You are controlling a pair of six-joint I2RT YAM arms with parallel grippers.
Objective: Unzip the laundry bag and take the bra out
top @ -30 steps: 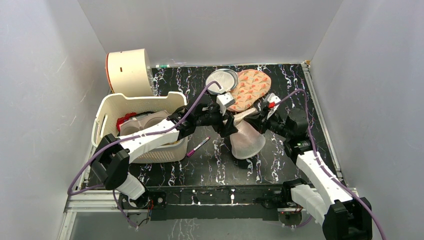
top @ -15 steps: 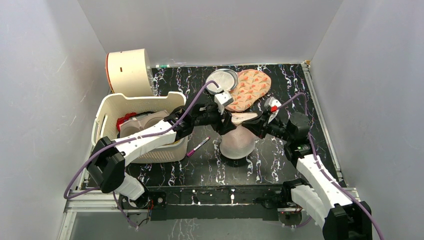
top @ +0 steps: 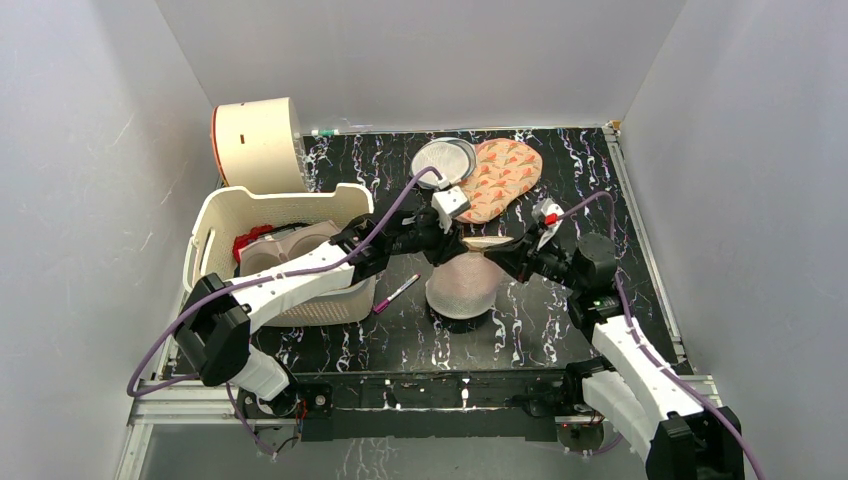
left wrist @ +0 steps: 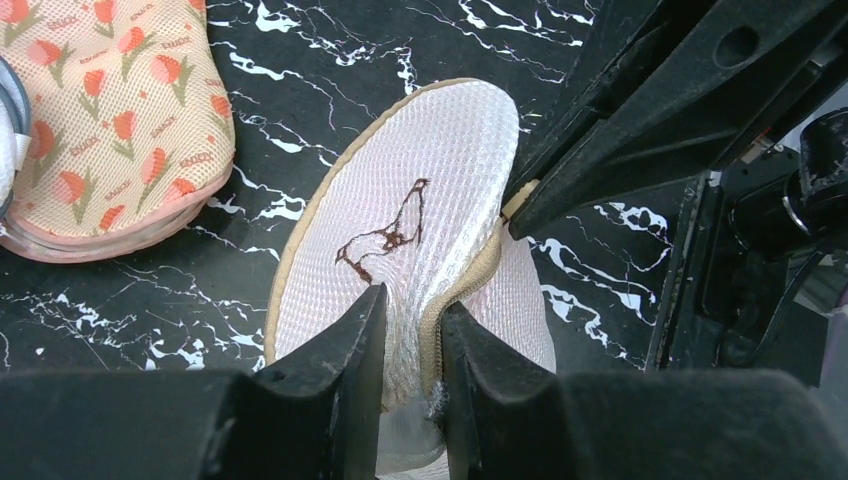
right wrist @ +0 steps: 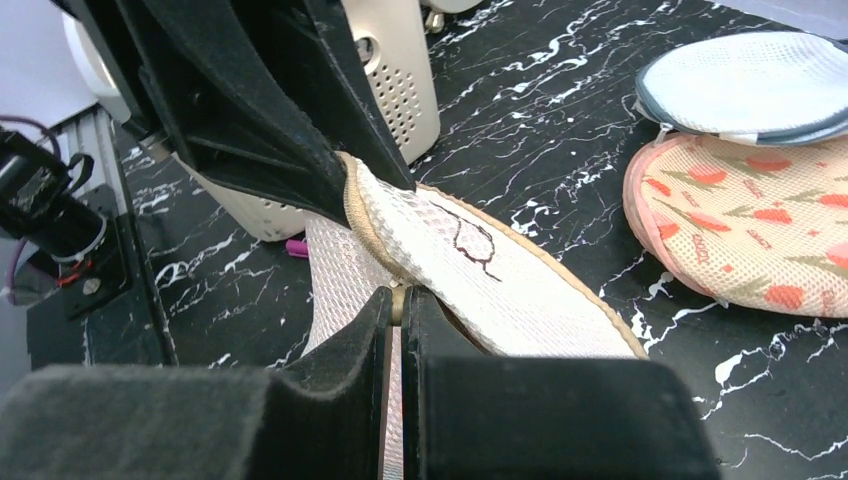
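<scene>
The laundry bag hangs between my two grippers over the middle of the black marbled table, with its dome sagging toward the near edge and the small dark brown drawing facing up in both wrist views. My left gripper reaches in from the left on a long, low, outstretched arm, and its fingers are clamped on a fold of the mesh and tan rim. My right gripper comes in from the right, forearm angled up from its base, fingers pinched tight on the rim on the opposite side. A second ago the bag hung further right and tilted; now it sits further left and looks rounder. The left fingers have closed on it from a wider gap, and the right arm has moved slightly toward the near edge. Beyond it lie the orange-patterned pouch and the grey pouch, with the white basket to the left.
</scene>
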